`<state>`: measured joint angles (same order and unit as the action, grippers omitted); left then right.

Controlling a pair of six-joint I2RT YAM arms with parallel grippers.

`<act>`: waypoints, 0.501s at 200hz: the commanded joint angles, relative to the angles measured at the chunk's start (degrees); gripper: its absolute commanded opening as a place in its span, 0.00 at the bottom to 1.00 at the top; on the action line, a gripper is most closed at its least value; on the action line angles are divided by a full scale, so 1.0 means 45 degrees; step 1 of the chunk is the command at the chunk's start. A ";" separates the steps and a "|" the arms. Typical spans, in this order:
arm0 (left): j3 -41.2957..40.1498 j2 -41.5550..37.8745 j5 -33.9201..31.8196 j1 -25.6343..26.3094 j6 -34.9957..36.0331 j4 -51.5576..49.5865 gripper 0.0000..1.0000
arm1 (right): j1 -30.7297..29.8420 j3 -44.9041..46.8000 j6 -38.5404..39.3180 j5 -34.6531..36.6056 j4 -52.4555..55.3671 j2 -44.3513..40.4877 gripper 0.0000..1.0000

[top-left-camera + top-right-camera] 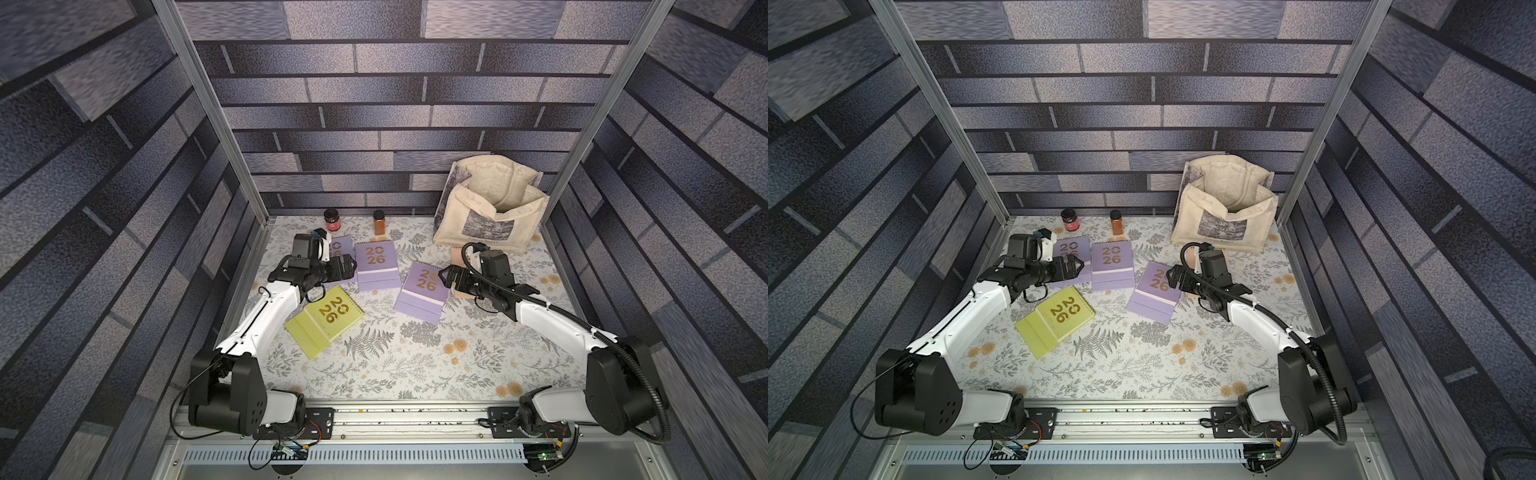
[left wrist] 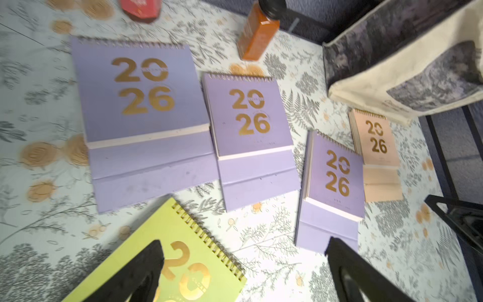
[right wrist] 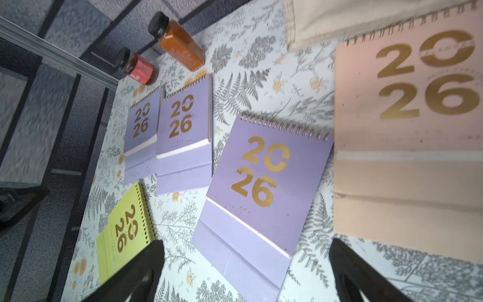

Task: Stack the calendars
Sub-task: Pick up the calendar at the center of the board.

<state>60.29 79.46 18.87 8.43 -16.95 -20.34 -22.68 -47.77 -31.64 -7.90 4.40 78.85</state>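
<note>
Calendars (image 1: 376, 266), both top views: five lie flat on the table (image 1: 415, 365), none stacked; three lavender in a row, yellow-green calendar (image 1: 326, 320) by the left arm (image 1: 266, 316), peach calendar (image 1: 457, 257) mostly hidden behind the right arm (image 1: 540, 311).
Left gripper (image 2: 244, 241), left wrist view: jaws spread wide, empty, above the yellow-green calendar's corner.
Right gripper (image 3: 245, 242), right wrist view: jaws spread wide, empty, above a lavender calendar (image 3: 261, 183) beside the peach calendar.

White-shelled arms (image 1: 270, 311), black joint housings (image 1: 245, 386), black ribbed cable conduit (image 1: 571, 319), black gripper fingers (image 2: 141, 274)
</note>
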 commanded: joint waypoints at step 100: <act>0.2677 0.3983 0.2163 0.3114 0.0794 -0.1475 1.00 | -0.1191 0.0729 -0.2828 0.0252 0.1202 0.1225 0.93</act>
<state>69.43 95.88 27.55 20.95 -15.77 -24.82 -27.64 -44.31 -42.37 -6.09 10.48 82.02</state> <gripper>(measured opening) 0.999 0.935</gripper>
